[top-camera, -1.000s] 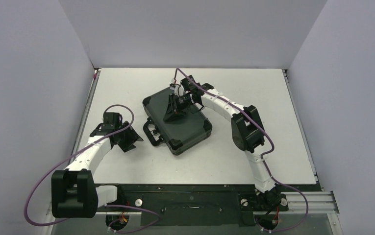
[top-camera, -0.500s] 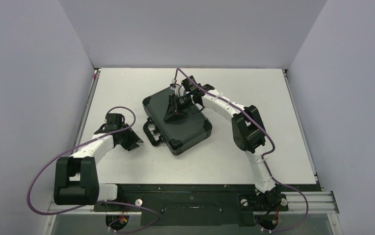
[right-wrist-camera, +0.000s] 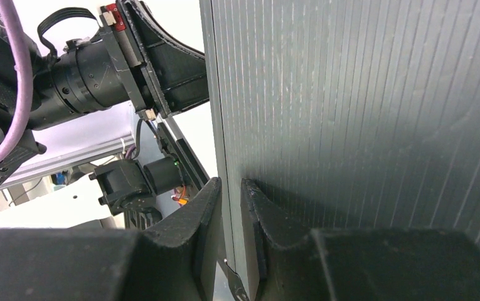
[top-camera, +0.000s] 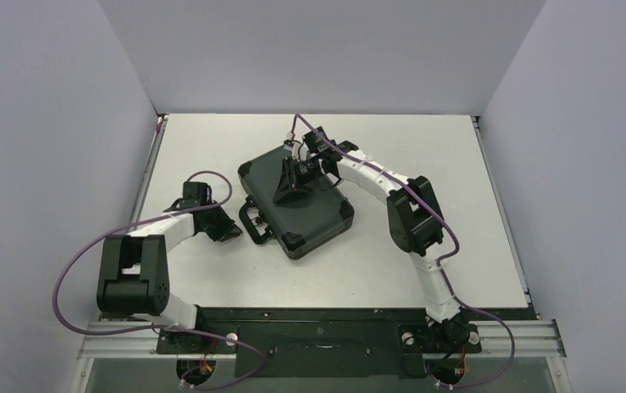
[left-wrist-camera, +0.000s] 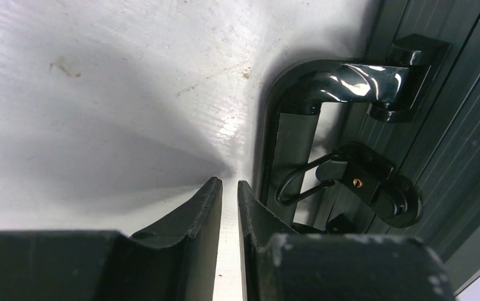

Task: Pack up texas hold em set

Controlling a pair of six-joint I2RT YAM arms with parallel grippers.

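The black briefcase (top-camera: 313,211) lies closed on the white table, its handle (top-camera: 254,221) facing left. Chips, discs, dice and the triangle are out of view. My right gripper (top-camera: 290,190) rests on the ribbed lid (right-wrist-camera: 362,113) near its left edge, jaws nearly together and holding nothing (right-wrist-camera: 231,183). My left gripper (top-camera: 231,232) is low on the table just left of the handle, jaws almost closed and empty (left-wrist-camera: 229,185). The left wrist view shows the glossy handle (left-wrist-camera: 293,125) and a latch (left-wrist-camera: 375,185) close ahead on the right.
Grey walls enclose the table on three sides. A black rail (top-camera: 317,332) with both arm bases runs along the near edge. The left arm (right-wrist-camera: 99,69) shows beyond the lid edge in the right wrist view.
My left arm has swung its gripper right and forward, up to the briefcase handle. The right arm and the briefcase have not moved.
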